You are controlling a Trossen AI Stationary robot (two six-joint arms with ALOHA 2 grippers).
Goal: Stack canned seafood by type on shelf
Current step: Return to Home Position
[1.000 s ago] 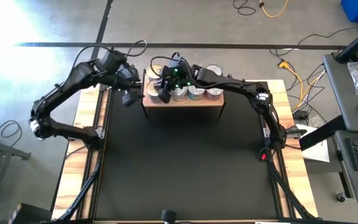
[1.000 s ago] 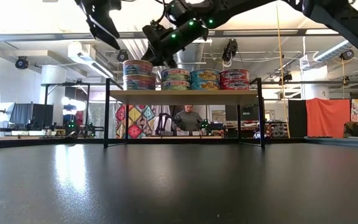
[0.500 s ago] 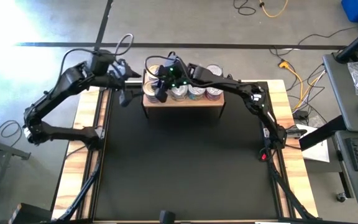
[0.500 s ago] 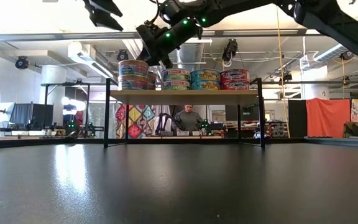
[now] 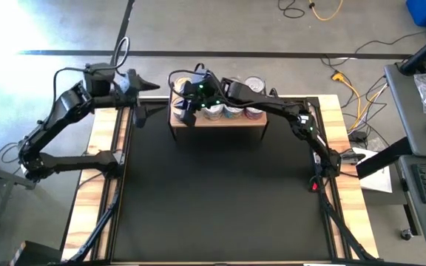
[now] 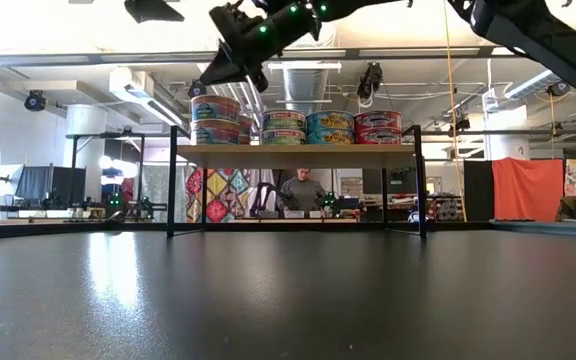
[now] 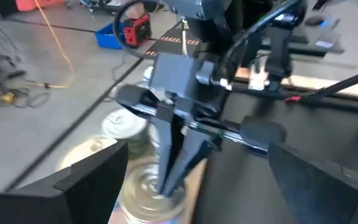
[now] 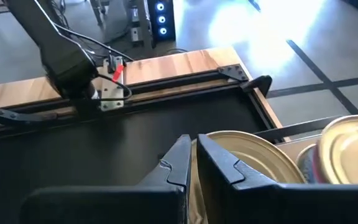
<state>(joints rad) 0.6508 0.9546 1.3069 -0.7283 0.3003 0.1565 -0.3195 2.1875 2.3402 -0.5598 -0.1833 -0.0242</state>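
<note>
The shelf [image 5: 217,123] [image 6: 293,150] stands at the table's far edge and carries the canned seafood in two-high stacks: a blue-and-gold stack [image 6: 218,120] at its left end, then red-and-green [image 6: 283,127], blue [image 6: 330,127] and red [image 6: 378,127]. My right gripper [image 5: 186,112] [image 6: 208,76] is shut and hangs slanted just above and to the left of the left-end stack, whose gold lid [image 8: 247,155] shows beside its fingers; the low view shows a gap between them. My left gripper [image 5: 150,86] [image 6: 153,10] is open, high up, left of the shelf.
The black table top [image 5: 220,192] spreads in front of the shelf, with wooden side boards [image 5: 98,170]. More tins stand in the shelf's back row [image 5: 254,83]. Behind the table a person [image 6: 300,190] sits in the room; cables lie on the floor [image 5: 350,89].
My right gripper has moved up and toward the shelf's left end, from low over the stacks to above the left-end stack. My left gripper has drawn back toward the table's left edge and risen.
</note>
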